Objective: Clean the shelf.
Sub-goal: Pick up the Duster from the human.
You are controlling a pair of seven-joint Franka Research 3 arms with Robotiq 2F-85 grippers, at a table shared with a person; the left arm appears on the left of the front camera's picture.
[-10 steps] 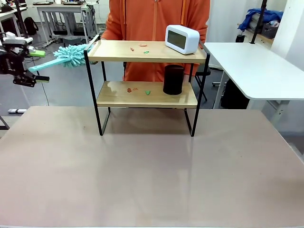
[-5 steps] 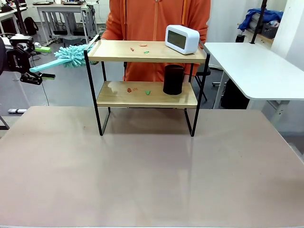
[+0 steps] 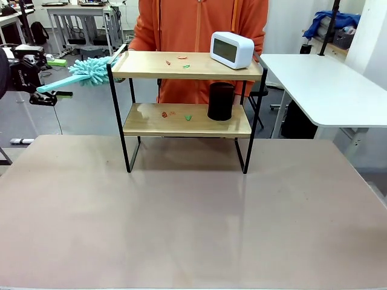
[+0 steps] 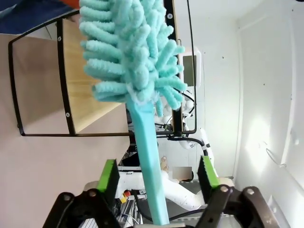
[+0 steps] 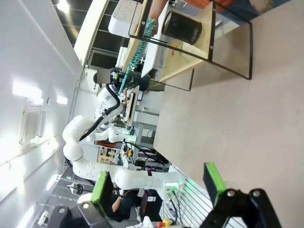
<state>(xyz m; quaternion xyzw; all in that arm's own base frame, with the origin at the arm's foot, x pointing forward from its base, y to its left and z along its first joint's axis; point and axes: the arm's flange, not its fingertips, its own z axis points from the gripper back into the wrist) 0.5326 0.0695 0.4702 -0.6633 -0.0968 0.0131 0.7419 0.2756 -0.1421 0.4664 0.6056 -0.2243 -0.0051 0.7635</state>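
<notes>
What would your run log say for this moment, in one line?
left gripper: open around duster handle | right gripper: open, holding nothing | shelf: scraps on both boards

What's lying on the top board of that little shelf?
At the right end of the shelf, a white clock; mid-board, tiny red and green scraps. Anything behind the clock is hidden.

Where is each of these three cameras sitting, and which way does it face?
Front view: fixed on the robot's side, facing across the table at the shelf and a person; left gripper at picture left.
Left wrist view: on the left wrist, looking along its open fingers at the duster.
Right wrist view: on the right wrist, rolled sideways, facing the shelf; open right gripper below.
Shared: all three show shelf and duster.
</notes>
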